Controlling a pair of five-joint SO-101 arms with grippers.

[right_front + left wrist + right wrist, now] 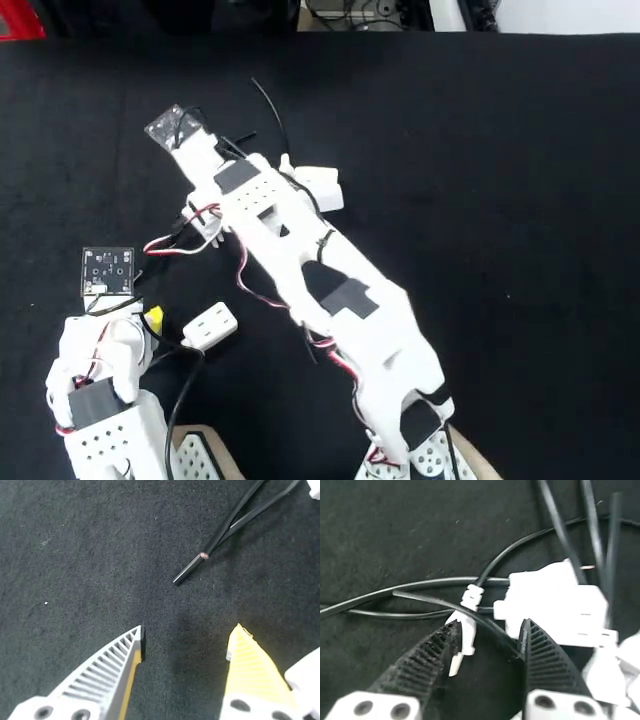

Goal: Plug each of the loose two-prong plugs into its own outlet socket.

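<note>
The right gripper point(489, 627) has its two black ribbed fingers spread apart. It is not holding anything. A small white plug point(465, 632) lies between them, just beside one finger and not squeezed. It looks like hard, smooth plastic, and a thin black cord point(420, 586) runs out of it. Near the other finger is a chunky white socket block point(555, 605) with square corners.

The left gripper point(189, 629) is partly open, with nothing in it. One finger is yellow and the other is pale with little ribs. Past its tips lies the cut end of a black wire point(192, 565) with a bit of copper showing.

From above, another white socket block point(210, 325) sits by the left arm, and I see nothing plugged into it. Everything rests on a soft, fuzzy black cloth point(500, 200).

I think the job is only starting. This plug is still loose and has to be gripped, turned and pushed in.
</note>
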